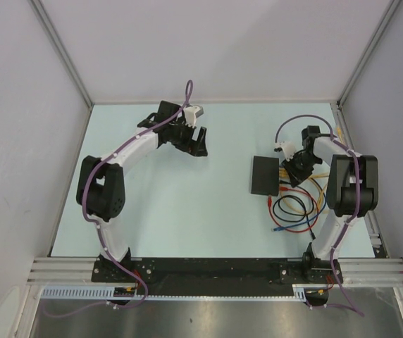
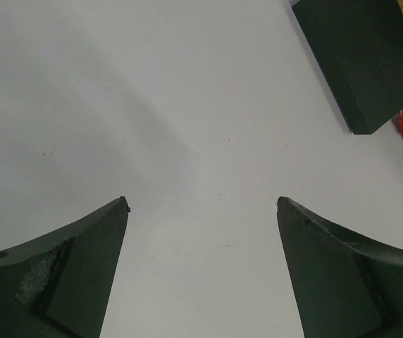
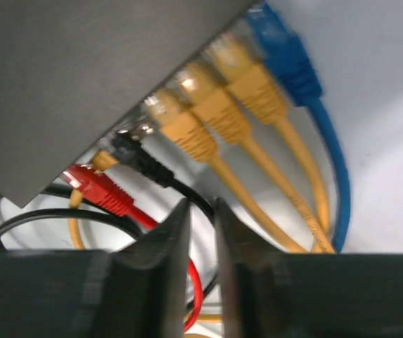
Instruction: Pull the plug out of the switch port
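Observation:
The switch [image 1: 265, 174] [image 3: 82, 77] is a flat black box lying right of the table's middle. A blue plug [image 3: 282, 53], three yellow plugs [image 3: 254, 88], a black plug [image 3: 138, 158] and a red plug [image 3: 99, 190] sit in its row of ports. My right gripper [image 1: 293, 169] [image 3: 201, 204] is at that edge, jaws drawn to a narrow slit. The black plug's cable [image 3: 194, 193] crosses just past the tips; whether it is pinched does not show. My left gripper [image 1: 191, 144] [image 2: 201, 204] hangs wide open and empty over bare table near the middle, the switch [image 2: 370, 56] at its view's top right.
Loose red, black, yellow and blue cables [image 1: 296, 208] coil on the table between the switch and the right arm's base. White walls close in the table at the back and on both sides. A metal rail [image 1: 208, 271] runs along the near edge.

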### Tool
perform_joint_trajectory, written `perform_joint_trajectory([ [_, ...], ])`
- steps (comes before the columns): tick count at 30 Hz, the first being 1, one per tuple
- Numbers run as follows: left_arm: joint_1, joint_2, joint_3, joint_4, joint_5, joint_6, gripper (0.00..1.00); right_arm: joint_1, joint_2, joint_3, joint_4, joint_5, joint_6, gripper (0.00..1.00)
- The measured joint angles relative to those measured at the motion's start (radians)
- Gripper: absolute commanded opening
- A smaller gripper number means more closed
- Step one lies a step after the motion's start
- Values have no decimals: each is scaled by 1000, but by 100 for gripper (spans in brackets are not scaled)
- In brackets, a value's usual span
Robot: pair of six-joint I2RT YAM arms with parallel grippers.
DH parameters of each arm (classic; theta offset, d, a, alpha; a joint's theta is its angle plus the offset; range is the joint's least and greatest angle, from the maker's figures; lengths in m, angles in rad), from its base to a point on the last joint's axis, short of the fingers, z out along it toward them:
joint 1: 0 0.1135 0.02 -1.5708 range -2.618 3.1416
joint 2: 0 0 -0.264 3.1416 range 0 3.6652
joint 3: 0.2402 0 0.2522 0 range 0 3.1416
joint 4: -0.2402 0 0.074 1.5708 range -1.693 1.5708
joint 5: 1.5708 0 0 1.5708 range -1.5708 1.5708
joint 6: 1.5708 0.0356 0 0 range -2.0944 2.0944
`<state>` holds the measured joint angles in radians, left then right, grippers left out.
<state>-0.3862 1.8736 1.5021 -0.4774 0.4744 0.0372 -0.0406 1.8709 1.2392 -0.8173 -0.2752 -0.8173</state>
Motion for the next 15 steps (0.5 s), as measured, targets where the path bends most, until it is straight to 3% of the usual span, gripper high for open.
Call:
perform_joint_trajectory([
  [2, 0, 3, 0, -14, 0, 10, 92, 24, 0, -3, 1, 9, 8, 0],
  [15, 1, 6, -60, 4, -20, 25, 92, 281, -26, -40, 70, 5, 42, 0],
])
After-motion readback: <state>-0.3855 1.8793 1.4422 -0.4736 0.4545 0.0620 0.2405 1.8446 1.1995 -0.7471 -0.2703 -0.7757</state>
